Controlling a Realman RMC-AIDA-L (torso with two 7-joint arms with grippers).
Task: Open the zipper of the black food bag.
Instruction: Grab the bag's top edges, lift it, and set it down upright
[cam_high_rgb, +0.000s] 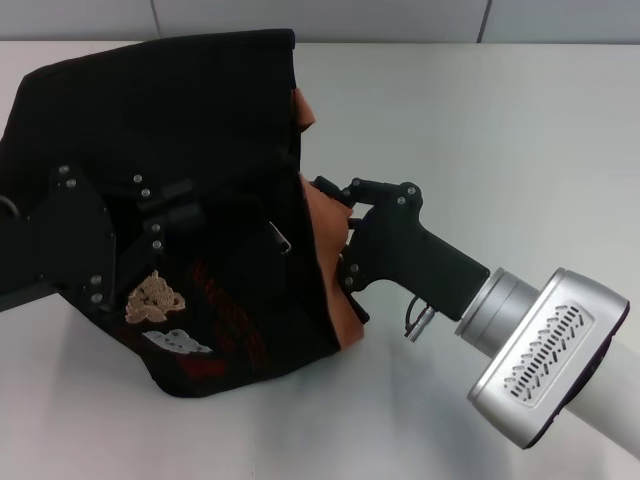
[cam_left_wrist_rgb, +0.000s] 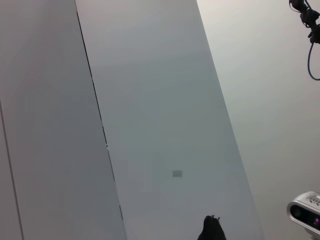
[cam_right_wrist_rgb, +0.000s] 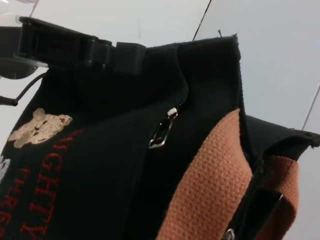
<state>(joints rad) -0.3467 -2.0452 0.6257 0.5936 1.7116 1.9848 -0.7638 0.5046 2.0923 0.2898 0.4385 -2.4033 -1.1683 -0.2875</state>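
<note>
The black food bag (cam_high_rgb: 200, 150) lies tipped on the white table, bear patches (cam_high_rgb: 155, 297) and red lettering facing me. My left gripper (cam_high_rgb: 165, 215) is shut on the bag's black fabric near its upper side. The zipper (cam_right_wrist_rgb: 182, 97) runs along the dark mouth, and its silvery pull (cam_right_wrist_rgb: 162, 132) hangs free, also showing in the head view as a small metal pull (cam_high_rgb: 278, 238). My right gripper (cam_high_rgb: 340, 245) is at the bag's orange-brown trim (cam_high_rgb: 325, 235), open, fingers spread over the band's end; one fingertip (cam_right_wrist_rgb: 257, 200) rests against the orange handle (cam_right_wrist_rgb: 210, 185). It does not touch the pull.
The white table (cam_high_rgb: 480, 130) stretches bare to the right of and behind the bag. A grey panelled wall (cam_left_wrist_rgb: 150, 125) fills the left wrist view, with a corner of the bag's fabric (cam_left_wrist_rgb: 212, 231) at its lower edge and a camera (cam_left_wrist_rgb: 305, 210) at the side.
</note>
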